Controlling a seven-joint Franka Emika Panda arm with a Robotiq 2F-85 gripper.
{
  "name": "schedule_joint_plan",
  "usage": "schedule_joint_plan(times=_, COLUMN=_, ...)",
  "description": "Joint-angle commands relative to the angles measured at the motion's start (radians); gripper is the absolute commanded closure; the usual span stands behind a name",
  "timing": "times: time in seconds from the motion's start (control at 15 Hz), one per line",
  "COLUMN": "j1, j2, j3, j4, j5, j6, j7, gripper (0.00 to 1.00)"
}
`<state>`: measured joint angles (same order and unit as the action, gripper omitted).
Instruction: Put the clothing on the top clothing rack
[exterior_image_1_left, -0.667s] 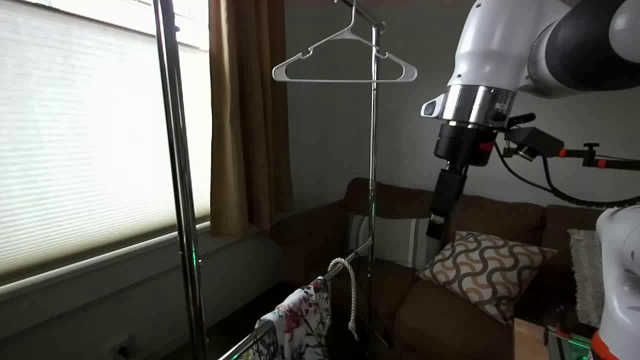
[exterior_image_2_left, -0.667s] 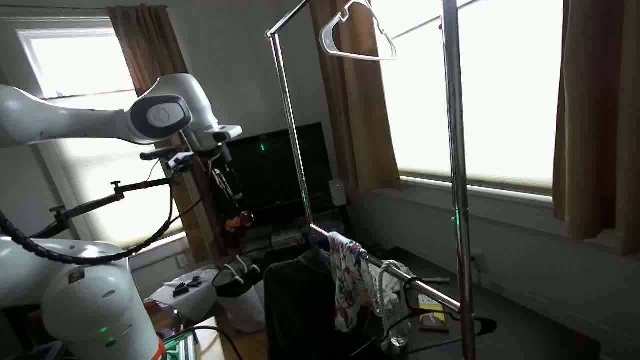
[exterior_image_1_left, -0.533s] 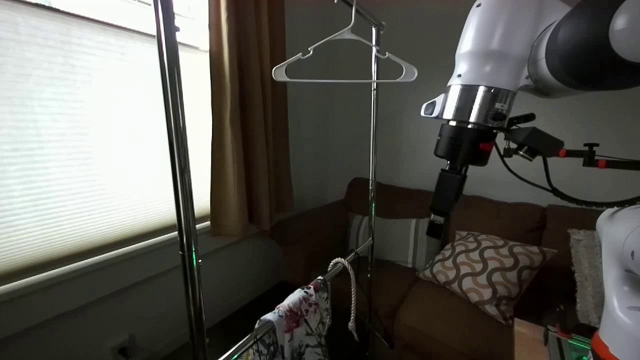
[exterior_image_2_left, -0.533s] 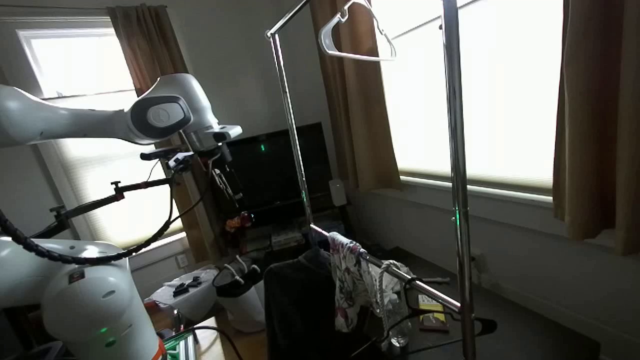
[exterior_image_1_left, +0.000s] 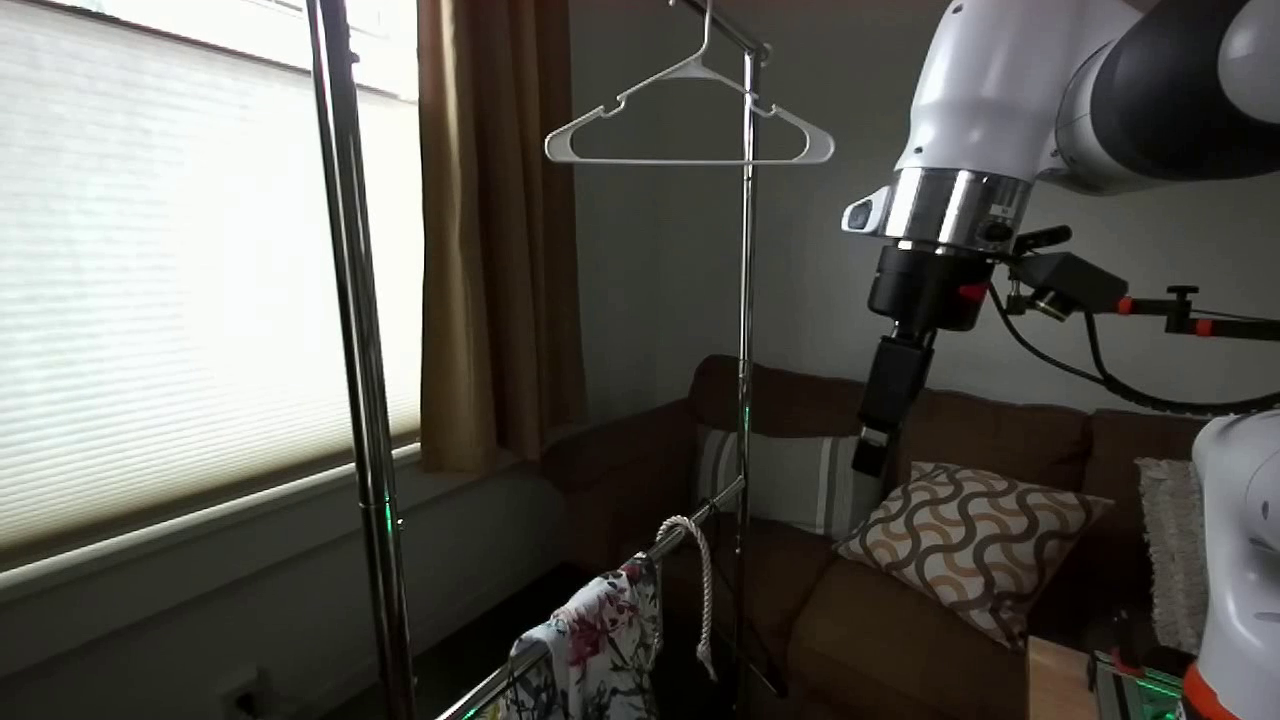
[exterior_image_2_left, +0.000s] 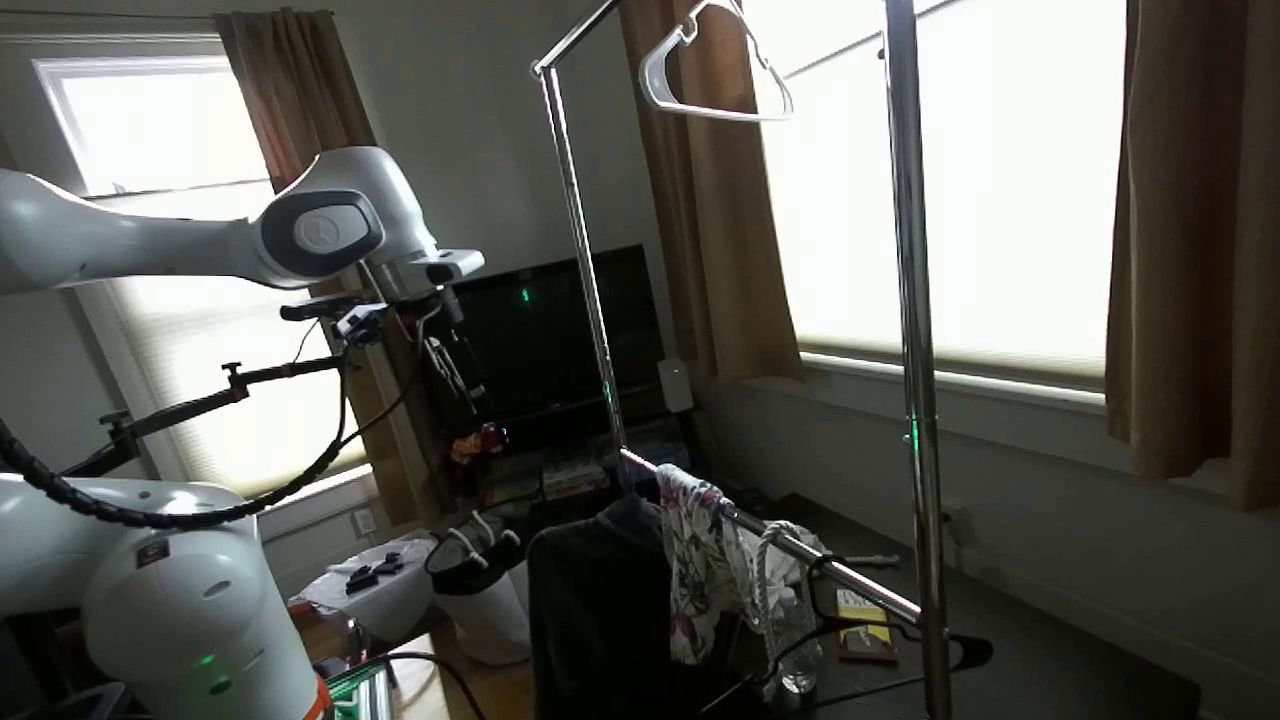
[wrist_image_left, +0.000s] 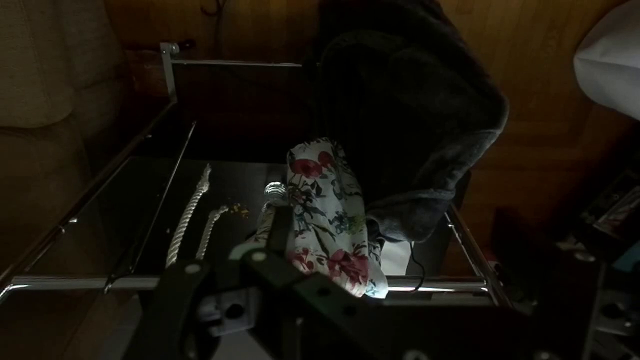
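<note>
- Gripper (exterior_image_1_left: 871, 456): jaws spread wide per wrist view, nothing held. Frame-left finger (wrist_image_left: 281, 230) reads OK there; frame-right one is dark and blurred, so can't call the exact gap.
- Attitude: fingertips down, tilted off vertical.
- Clothing (exterior_image_1_left: 600, 648) (white, dark leaves, red-pink flowers): draped over the low rail (exterior_image_2_left: 870, 588).
- Clothing vs gripper: lower than the fingertips in both exterior views, and well apart from them.
- Wrist view: clothing is near mid-frame, ahead of the gripper and toward the frame-left finger. That finger overlaps the cloth edge by line of sight only; exterior views show clear space between, so not touching.
- Top clothing rack (exterior_image_2_left: 577, 36): high above the clothing. White plastic hanger (exterior_image_1_left: 690, 162) hangs just below that rail; top of its hook is cropped out.
- White rope (exterior_image_1_left: 706, 600): looped over the low rail, just beside the clothing.
- Dark garment (exterior_image_2_left: 600, 620): hanging next to the clothing on its other side; contact between the two, can't tell.
- Backdrop in an exterior view: brown sofa (exterior_image_1_left: 880, 650) behind the gripper, wavy-patterned cushion (exterior_image_1_left: 985, 535) on it.
</note>
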<state>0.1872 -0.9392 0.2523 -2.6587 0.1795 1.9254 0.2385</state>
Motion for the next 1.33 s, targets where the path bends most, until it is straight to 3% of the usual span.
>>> schedule_joint_plan(times=0.0, j1=-0.029, j2=0.128, j3=-0.003, j4=0.035, j5=0.018, j6=0.094, j7=-0.003, gripper=0.00)
schedule_joint_plan(times=0.33, j1=-0.096, j2=0.422, j3=0.014, j4=0.075, j5=0.010, j6=0.307, j7=-0.026, gripper=0.00)
schedule_joint_plan(times=0.73, j1=-0.188, j2=0.808, j3=-0.015, j4=0.173, j5=0.022, j6=0.310, j7=-0.045, gripper=0.00)
schedule_joint_plan(times=0.8, j1=-0.140, j2=0.873, j3=-0.074, j4=0.206, j5=0.046, j6=0.306, j7=-0.080, gripper=0.00)
schedule_joint_plan(times=0.87, j1=-0.135, j2=0.740, j3=-0.059, j4=0.131, j5=-0.002, j6=0.324, j7=-0.032, gripper=0.00)
schedule_joint_plan(times=1.13, j1=-0.131, j2=0.886, j3=-0.092, j4=0.204, j5=0.016, j6=0.322, j7=-0.067, gripper=0.00)
schedule_joint_plan(times=1.27, j1=-0.123, j2=0.910, j3=-0.095, j4=0.186, j5=0.000, j6=0.407, j7=-0.076, gripper=0.00)
